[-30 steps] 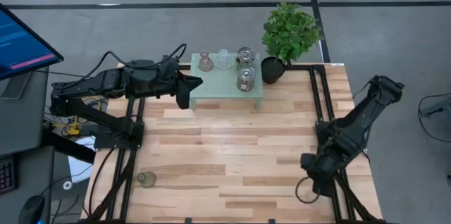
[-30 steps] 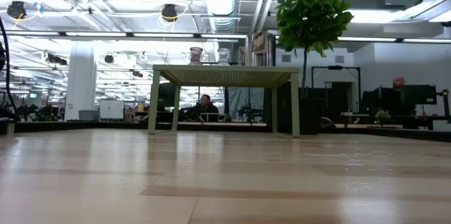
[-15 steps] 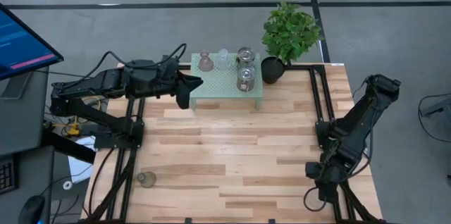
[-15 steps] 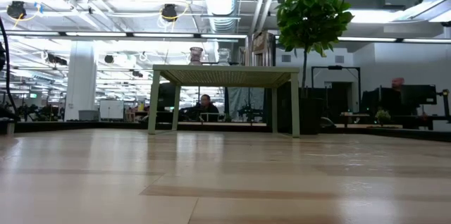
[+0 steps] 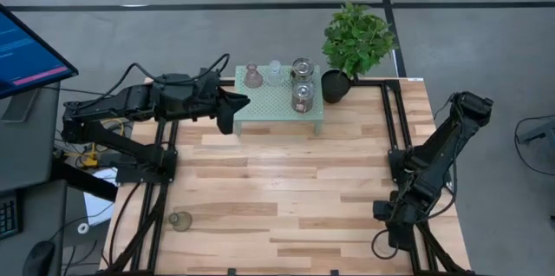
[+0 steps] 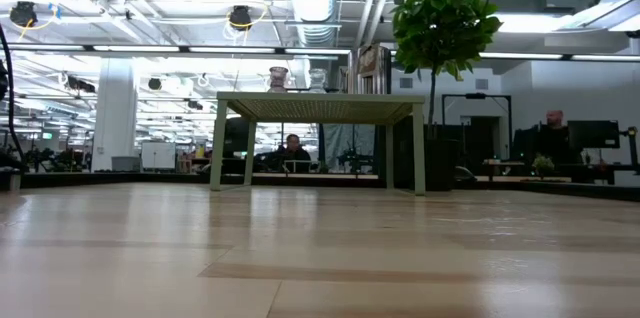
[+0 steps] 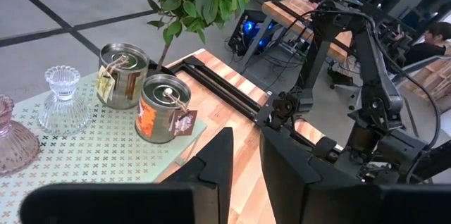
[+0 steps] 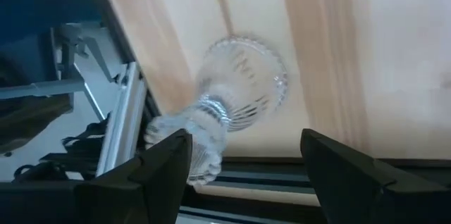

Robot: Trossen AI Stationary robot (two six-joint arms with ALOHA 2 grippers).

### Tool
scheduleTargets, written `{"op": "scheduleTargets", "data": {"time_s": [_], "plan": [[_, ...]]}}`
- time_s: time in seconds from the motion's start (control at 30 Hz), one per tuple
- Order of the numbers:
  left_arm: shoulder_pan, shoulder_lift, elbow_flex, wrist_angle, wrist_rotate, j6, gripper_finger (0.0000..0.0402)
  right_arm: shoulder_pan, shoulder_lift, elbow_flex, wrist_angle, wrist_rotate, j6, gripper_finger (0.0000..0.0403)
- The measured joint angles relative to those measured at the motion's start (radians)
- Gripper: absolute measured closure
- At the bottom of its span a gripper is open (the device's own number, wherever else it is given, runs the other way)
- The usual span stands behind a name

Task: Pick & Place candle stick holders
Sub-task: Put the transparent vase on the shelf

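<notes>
On the mint-green stand (image 5: 279, 101) stand a pinkish glass holder (image 5: 251, 75), a clear glass holder (image 5: 274, 71) and two silvery tin holders (image 5: 301, 69) (image 5: 302, 98). A greenish glass holder (image 5: 180, 221) stands on the table near the front left. A second clear glass holder (image 8: 236, 101) stands on its base by the table's right rail. My right gripper (image 8: 244, 136) hangs over it, open, the left finger over its top. My left gripper (image 5: 227, 113) hovers at the stand's left end, fingers a narrow gap apart, empty.
A black pot with a leafy plant (image 5: 336, 85) stands at the stand's right end. Dark metal rails (image 5: 392, 128) run along the table's right and left sides. Bare wood lies across the table's middle (image 5: 286, 189). People sit in the room beyond.
My right arm has moved a little toward the table's near edge, its gripper staying over the front right corner.
</notes>
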Motion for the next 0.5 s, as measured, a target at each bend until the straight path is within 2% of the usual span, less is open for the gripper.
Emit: {"op": "scheduleTargets", "data": {"time_s": [0.17, 0.23, 0.33, 0.5], "plan": [[0.0, 0.0, 0.0, 0.002, 0.0, -0.007, 0.0331, -0.001, 0.0, -0.015, -0.009, 0.014, 0.017, 0.0149], [0.0, 0.0, 0.0, 0.003, 0.0, -0.007, 0.0331, -0.008, 0.0, -0.015, -0.014, 0.015, 0.016, 0.0163], [0.0, 0.0, 0.0, 0.003, 0.0, -0.007, 0.0333, -0.026, 0.0, -0.015, -0.019, 0.015, 0.0, 0.0224], [0.0, 0.0, 0.0, 0.003, 0.0, -0.007, 0.0335, -0.065, -0.002, -0.012, -0.019, 0.007, -0.063, 0.0367]]}}
